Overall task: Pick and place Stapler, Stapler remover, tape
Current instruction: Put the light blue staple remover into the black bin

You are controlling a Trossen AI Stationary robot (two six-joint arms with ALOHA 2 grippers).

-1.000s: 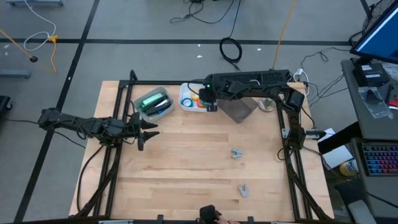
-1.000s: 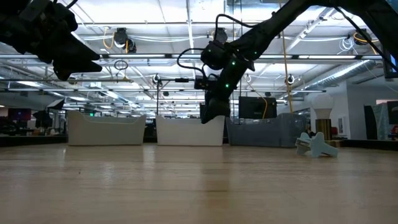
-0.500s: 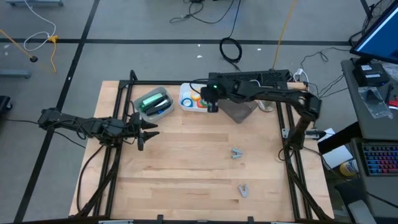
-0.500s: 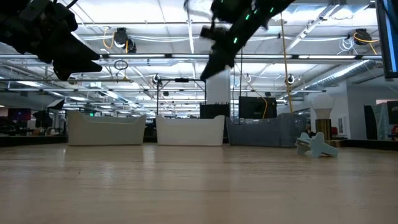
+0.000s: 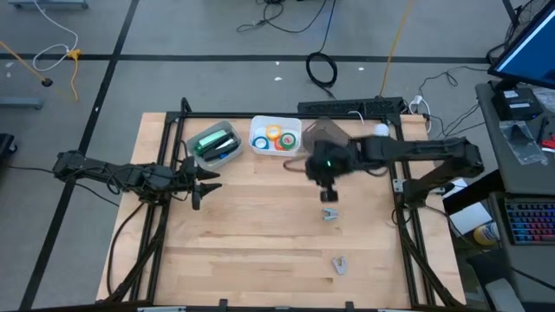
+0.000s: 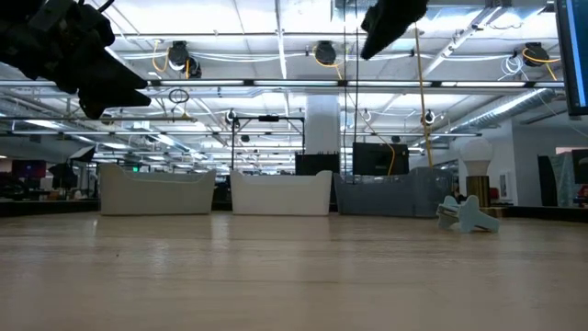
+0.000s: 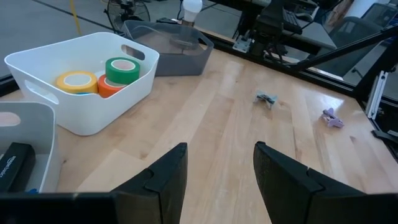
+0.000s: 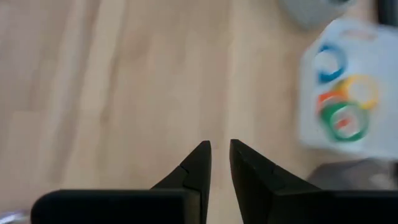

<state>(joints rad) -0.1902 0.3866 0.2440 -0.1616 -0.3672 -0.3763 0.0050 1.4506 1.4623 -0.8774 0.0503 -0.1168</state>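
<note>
Right wrist view alone shows the right gripper (image 8: pixel 220 148) nearly closed and empty; the left gripper (image 7: pixel 217 167) is seen open in the left wrist view, with tape (image 7: pixel 122 70) in a white bin (image 7: pixel 93 115).

two dark jointed arms; the right arm (image 5: pixel 408 154) shows a small green light.
</note>
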